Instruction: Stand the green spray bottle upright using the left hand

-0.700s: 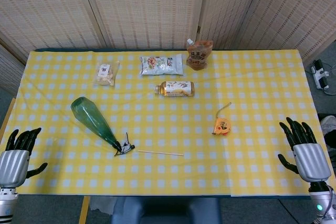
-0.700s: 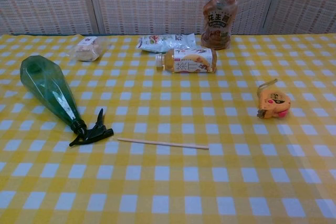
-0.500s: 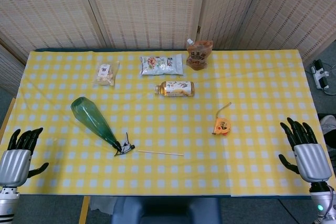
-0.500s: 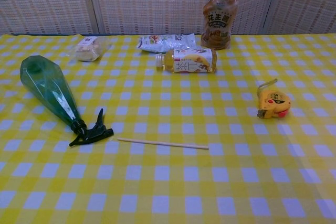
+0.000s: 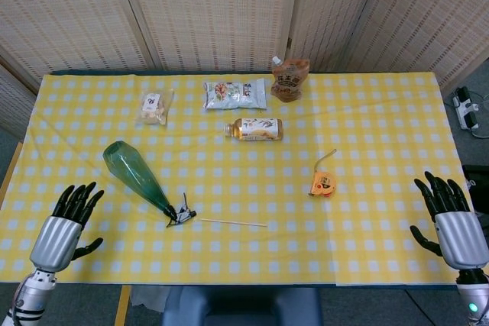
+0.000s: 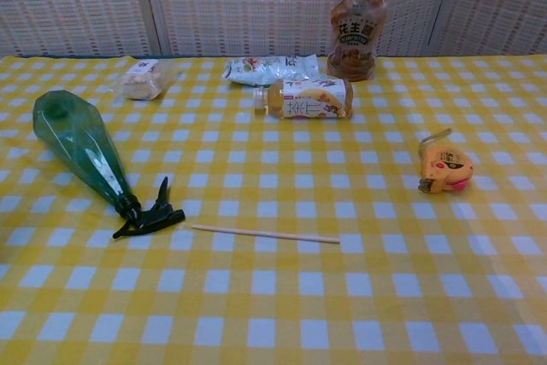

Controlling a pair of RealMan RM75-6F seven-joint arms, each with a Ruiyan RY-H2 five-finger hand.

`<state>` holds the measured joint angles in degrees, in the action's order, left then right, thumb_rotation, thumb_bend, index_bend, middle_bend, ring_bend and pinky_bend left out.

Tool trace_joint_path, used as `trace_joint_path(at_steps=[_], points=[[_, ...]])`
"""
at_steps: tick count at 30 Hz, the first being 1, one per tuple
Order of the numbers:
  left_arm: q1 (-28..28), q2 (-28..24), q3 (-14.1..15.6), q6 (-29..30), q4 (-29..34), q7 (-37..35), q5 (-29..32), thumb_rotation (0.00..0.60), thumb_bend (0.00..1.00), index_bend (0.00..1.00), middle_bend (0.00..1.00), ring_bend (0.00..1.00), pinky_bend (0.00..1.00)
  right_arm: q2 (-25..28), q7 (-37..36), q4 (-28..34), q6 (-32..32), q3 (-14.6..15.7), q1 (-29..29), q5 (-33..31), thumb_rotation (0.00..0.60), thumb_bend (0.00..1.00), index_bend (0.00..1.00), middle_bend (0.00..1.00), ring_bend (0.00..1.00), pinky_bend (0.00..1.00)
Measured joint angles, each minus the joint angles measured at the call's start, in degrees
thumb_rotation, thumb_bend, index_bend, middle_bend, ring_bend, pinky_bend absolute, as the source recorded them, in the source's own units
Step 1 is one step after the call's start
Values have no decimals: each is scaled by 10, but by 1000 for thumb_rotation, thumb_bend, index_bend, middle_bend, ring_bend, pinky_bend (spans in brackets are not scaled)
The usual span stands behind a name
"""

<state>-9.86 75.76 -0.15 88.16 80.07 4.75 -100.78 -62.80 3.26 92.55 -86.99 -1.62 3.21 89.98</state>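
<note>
Green spray bottle lies on its side on the yellow-checked counter, left of centre, cone-shaped translucent body w/ wide base toward far left and black trigger head pointing near-right. Left robot hand hovers over the near-left corner of the counter, released, fingers spread, holding nothing, well apart from the bottle w/ open cloth between. Right robot hand sits at the near-right edge, also released w/ fingers apart. A thin wooden stick lies just right of the trigger head. Orange tape measure rests right of centre w/ bare cloth around it. Along the far side: small wrapped snack, crinkled foil snack bag, a tea bottle on its side, and a brown spouted pouch standing near the far edge.
</note>
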Motion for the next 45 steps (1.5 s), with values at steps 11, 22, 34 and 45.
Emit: trace_joint_path(at_steps=[11,22,34,45], points=[[-64,110,-13,-39,-122,70,-23,600,169,0,0,5,23,-2,5,-3,27,-5,8,-23,600,308,0,0,0,0],[-98,168,-18,-70,-202,46,0,600,170,17,42,53,48,-2,7,-6,43,-10,14,-42,600,309,0,0,0,0],[-133,221,-12,-92,-262,-2,11,600,169,22,50,59,26,-4,0,-12,42,-14,14,-49,600,309,0,0,0,0],[-166,270,-19,-116,-322,-39,35,600,171,41,50,50,14,3,-21,-22,44,-20,13,-62,600,308,0,0,0,0]])
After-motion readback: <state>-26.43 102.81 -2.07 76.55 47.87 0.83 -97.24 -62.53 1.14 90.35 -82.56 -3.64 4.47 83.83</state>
